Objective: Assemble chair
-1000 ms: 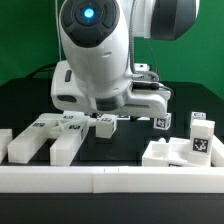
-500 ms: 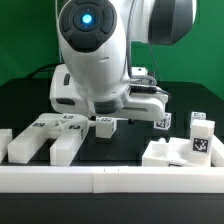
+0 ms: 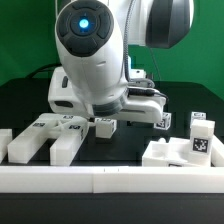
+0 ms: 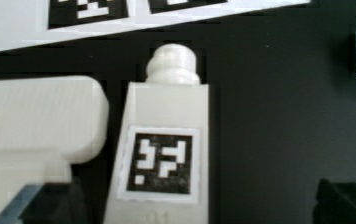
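In the wrist view a white chair bar lies on the black table, with a rounded peg at one end and a tag sticker on its face. My gripper is open above it. Its dark fingertips stand well apart on either side of the bar's tagged end, with a gap on each side. A thick white chair piece lies right beside the bar. In the exterior view the arm's body hides the fingers. Loose chair parts lie around: long pieces, small blocks, and a tagged block.
A long low white border rail runs along the table's front edge. More white parts sit at the exterior view's right, with an upright block behind them. A flat white surface with two tags lies beyond the bar's peg.
The arm has shifted a little toward the exterior view's left and slightly lower. The jaws stayed open and the parts have not moved.
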`<act>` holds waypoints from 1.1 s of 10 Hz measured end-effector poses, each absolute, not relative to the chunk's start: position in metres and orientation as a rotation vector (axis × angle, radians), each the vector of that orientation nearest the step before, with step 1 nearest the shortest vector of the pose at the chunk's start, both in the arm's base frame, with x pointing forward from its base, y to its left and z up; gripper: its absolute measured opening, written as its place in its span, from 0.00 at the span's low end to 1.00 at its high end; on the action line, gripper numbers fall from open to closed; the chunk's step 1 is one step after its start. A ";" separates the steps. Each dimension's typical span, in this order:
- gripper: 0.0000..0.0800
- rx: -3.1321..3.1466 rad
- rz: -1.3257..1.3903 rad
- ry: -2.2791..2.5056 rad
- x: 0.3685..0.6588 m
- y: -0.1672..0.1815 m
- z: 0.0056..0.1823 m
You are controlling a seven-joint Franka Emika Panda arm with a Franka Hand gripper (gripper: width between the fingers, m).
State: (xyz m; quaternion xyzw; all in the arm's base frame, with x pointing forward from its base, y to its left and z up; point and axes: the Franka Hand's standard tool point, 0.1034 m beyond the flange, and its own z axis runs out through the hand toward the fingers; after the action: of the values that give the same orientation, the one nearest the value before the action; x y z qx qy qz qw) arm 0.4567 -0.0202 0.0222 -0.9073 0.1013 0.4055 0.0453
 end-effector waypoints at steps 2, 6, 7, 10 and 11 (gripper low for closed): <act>0.81 -2.770 1.245 0.310 0.455 -0.020 0.019; 0.81 -2.775 1.243 0.310 0.454 -0.020 0.013; 0.81 -2.775 1.243 0.310 0.454 -0.020 0.013; 0.81 -2.774 1.244 0.312 0.454 -0.021 0.012; 0.66 -2.774 1.244 0.312 0.454 -0.021 0.012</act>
State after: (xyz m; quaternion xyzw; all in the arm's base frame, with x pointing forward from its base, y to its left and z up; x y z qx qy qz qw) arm 0.4536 -0.0208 0.0123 -0.9068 0.1020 0.4068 0.0427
